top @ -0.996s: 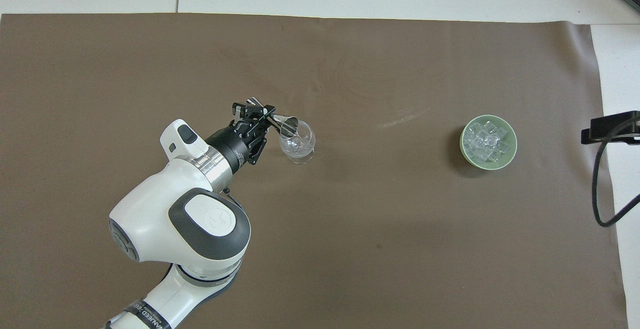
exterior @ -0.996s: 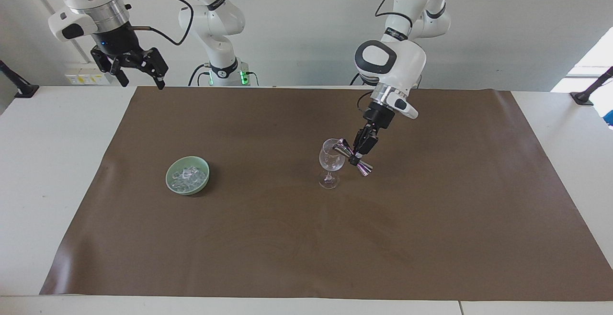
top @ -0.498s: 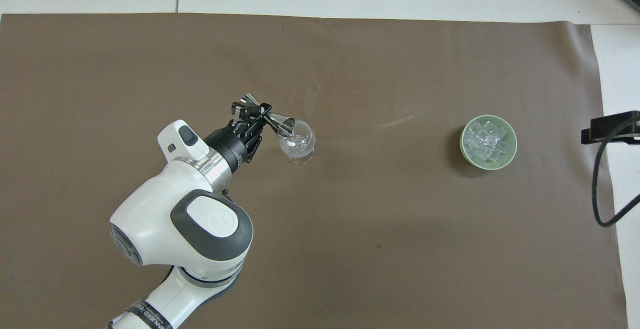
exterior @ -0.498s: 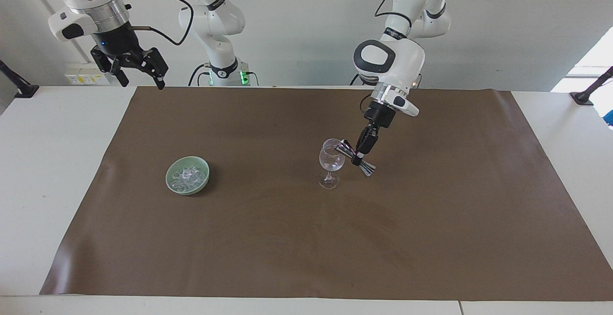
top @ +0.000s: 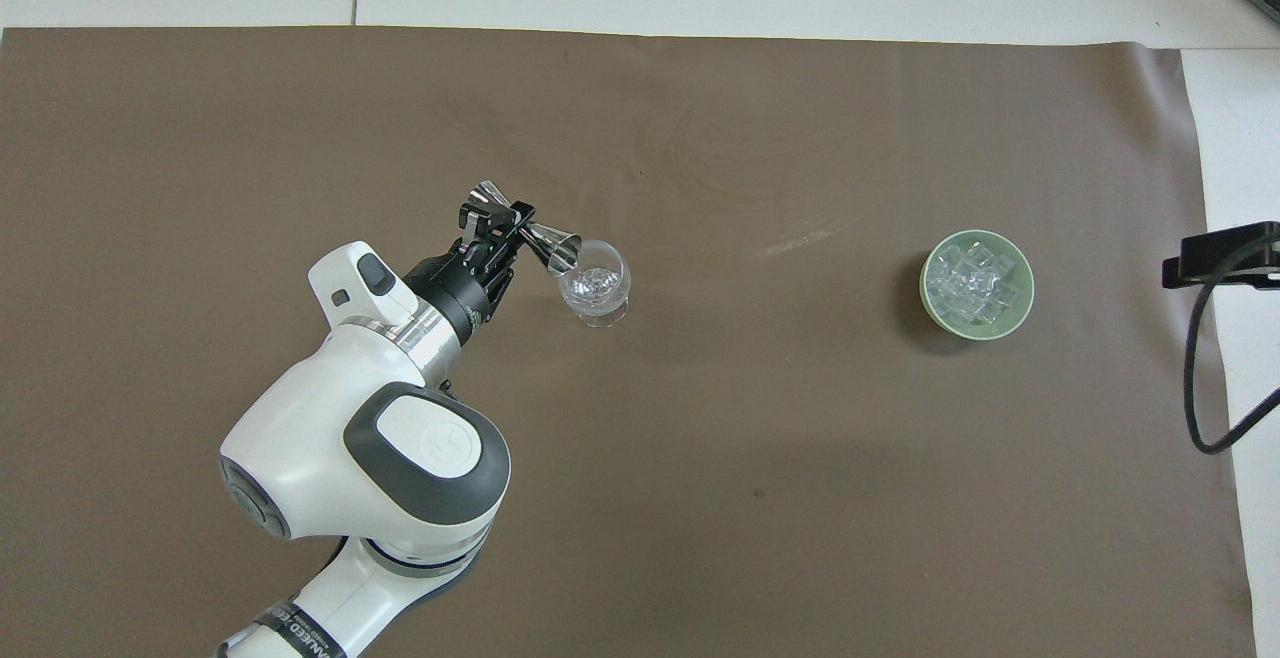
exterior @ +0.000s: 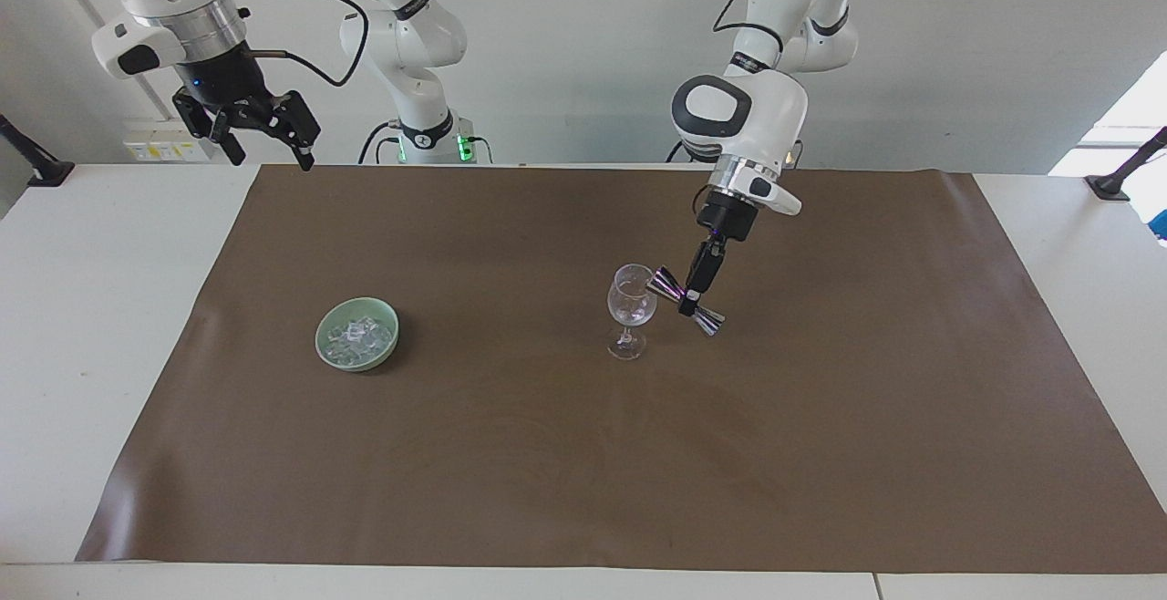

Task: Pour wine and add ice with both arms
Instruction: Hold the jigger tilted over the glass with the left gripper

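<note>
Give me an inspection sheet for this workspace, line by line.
Surface: brown mat on a white table.
Job's things: stemmed glass upright; ice in a green bowl; metal jigger tilted at the glass rim.
Clutter: nothing seen.
End effectors: left end effector shut on the jigger; right end effector open, waiting above the table edge.
Cables: black cable at the right arm's end.
Surroundings: plain white wall.

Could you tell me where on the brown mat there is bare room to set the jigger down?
The mat lies bare between the wine glass and the green bowl of ice, and along its edge farthest from the robots. It is crowded only beside the glass, where the left pincer holds the tilted jigger. The right pincer waits, open.
</note>
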Motion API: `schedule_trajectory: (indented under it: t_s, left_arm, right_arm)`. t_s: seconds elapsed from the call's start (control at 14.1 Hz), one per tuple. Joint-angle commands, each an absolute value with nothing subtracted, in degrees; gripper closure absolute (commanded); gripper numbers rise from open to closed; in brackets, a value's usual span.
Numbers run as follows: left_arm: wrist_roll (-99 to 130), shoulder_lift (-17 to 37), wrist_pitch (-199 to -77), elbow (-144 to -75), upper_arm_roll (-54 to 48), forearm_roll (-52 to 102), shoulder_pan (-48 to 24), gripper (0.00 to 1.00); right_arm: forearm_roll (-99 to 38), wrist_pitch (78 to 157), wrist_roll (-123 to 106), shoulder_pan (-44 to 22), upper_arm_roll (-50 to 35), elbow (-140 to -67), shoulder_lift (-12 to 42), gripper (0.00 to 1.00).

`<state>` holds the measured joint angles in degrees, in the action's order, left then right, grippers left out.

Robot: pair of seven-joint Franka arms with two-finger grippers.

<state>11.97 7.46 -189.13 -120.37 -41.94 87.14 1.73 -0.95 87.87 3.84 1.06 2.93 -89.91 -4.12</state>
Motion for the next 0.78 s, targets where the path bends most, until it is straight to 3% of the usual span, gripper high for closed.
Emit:
schedule_trajectory:
  t_s: [0.0, 0.71]
  left_arm:
    - [11.3, 8.3, -192.8, -119.5, -42.1, 86.0, 0.2, 1.00]
    - [10.8, 11.6, -200.6, -119.5, -43.0, 75.8, -2.4, 1.00]
  right_arm:
    - [-1.4, 87.5, 2.6, 1.3, 2.7, -90.9, -5.3, 0.00]
    - [-1.4, 87.5, 2.6, 1.3, 2.7, -90.9, -5.3, 0.00]
